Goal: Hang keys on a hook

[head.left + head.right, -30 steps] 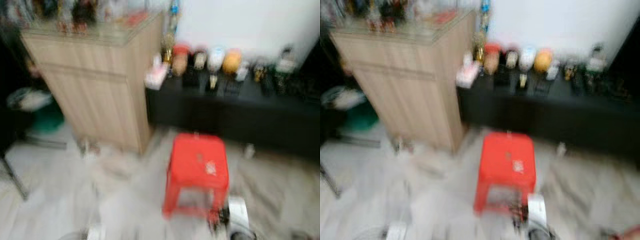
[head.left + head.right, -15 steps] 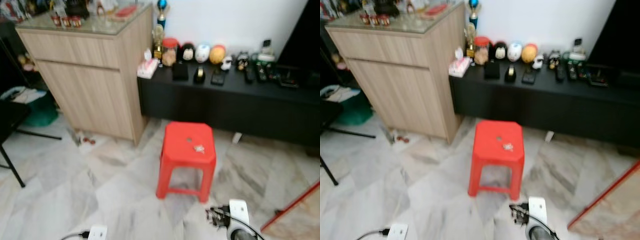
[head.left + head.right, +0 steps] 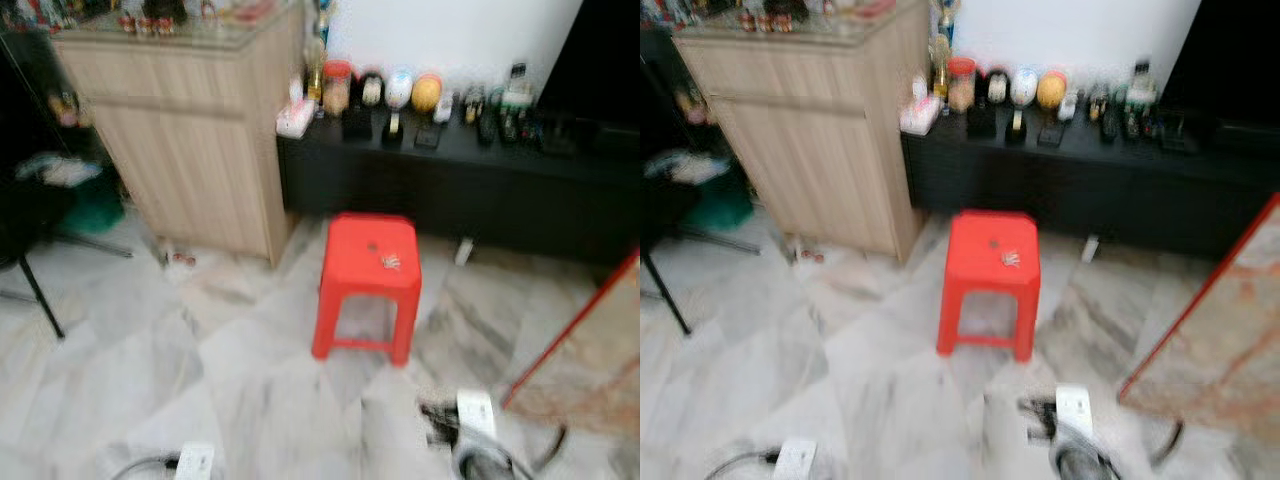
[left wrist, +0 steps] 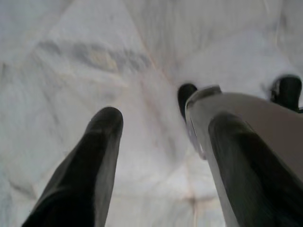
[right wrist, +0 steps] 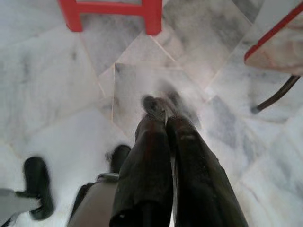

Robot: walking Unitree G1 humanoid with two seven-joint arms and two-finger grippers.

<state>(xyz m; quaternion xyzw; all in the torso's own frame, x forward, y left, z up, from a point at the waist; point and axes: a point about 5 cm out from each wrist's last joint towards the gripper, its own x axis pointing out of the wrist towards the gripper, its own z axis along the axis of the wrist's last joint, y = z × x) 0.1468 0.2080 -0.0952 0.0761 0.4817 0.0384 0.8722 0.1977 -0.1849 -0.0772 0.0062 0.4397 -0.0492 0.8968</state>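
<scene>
**A:** Where are the keys?

**B:** They're a small, blurred bunch of keys (image 3: pixel 389 262) lying on the seat of the red stool (image 3: pixel 369 251), toward its right side. The stool stands on the marble floor (image 3: pixel 120 360) in the middle of the scene.

**A:** What's around the stool?

**B:** Beyond it, a low black bench (image 3: pixel 480 185) runs along the white wall (image 3: pixel 450 35), with jars, small figures and remotes lined up on top. To the far left stands a wooden cabinet (image 3: pixel 190 140) with small things on its glass top. At the right edge leans a red-framed board (image 3: pixel 1220 330). Above the near floor are the robot's two white arms with dark cables.

**A:** And the grippers?

**B:** Both hang low over the floor, well apart from the stool. The left gripper (image 4: pixel 163 125) has its two black fingers spread wide with nothing between them. The right gripper (image 5: pixel 164 111) has its fingers pressed together with nothing seen between them; the red legs of the stool lie beyond its tips.
</scene>
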